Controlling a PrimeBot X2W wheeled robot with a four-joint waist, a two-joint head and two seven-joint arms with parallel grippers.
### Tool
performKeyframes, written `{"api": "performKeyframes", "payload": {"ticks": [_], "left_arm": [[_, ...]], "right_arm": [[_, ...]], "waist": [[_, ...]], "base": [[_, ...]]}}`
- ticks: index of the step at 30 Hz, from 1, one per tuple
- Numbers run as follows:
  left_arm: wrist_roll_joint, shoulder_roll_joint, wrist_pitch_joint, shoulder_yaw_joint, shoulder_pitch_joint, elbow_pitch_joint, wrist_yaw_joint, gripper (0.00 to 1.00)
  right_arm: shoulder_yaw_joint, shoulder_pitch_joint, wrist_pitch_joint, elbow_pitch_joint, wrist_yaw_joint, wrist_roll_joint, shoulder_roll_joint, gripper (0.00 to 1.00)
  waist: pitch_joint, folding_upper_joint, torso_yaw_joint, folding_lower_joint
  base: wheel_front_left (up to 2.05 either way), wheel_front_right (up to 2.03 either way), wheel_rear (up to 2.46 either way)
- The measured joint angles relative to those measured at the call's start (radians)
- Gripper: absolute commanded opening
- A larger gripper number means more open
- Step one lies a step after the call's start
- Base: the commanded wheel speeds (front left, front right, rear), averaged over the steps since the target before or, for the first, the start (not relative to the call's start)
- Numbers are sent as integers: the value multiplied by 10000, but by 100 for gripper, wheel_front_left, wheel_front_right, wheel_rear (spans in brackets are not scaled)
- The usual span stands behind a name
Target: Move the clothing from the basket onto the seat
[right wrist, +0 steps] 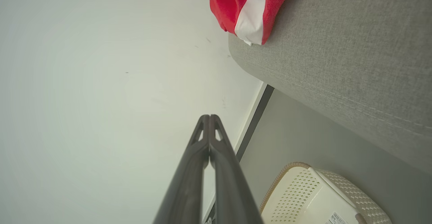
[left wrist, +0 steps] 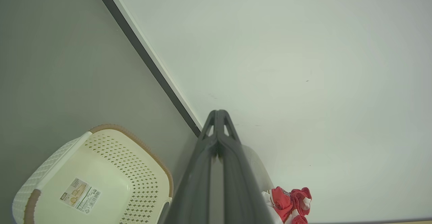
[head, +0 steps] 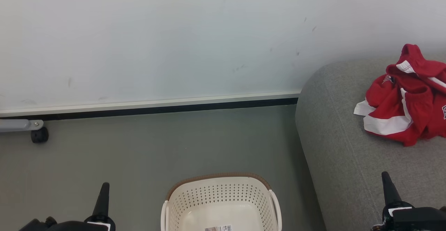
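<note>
Found the red and white clothing heaped on the grey sofa, well apart from the cream laundry basket down on the floor. Spotted a small black wheel by the wall in the head view. Made out a paper label stuck inside the basket in the left wrist view. Caught the sofa's stitched seam in the right wrist view. Saw the left gripper and right gripper with fingers pressed together, tips touching
</note>
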Motion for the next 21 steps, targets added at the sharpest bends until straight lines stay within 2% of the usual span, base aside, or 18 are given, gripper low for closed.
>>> {"api": "performKeyframes", "payload": {"ticks": [21], "left_arm": [[-2619,-180,719,497,-578,410,-531,0]], "right_arm": [[-663,-290,731,466,523,2752,265,0]], "waist": [[23,1,75,-1]], "base": [[0,0,0]]}}
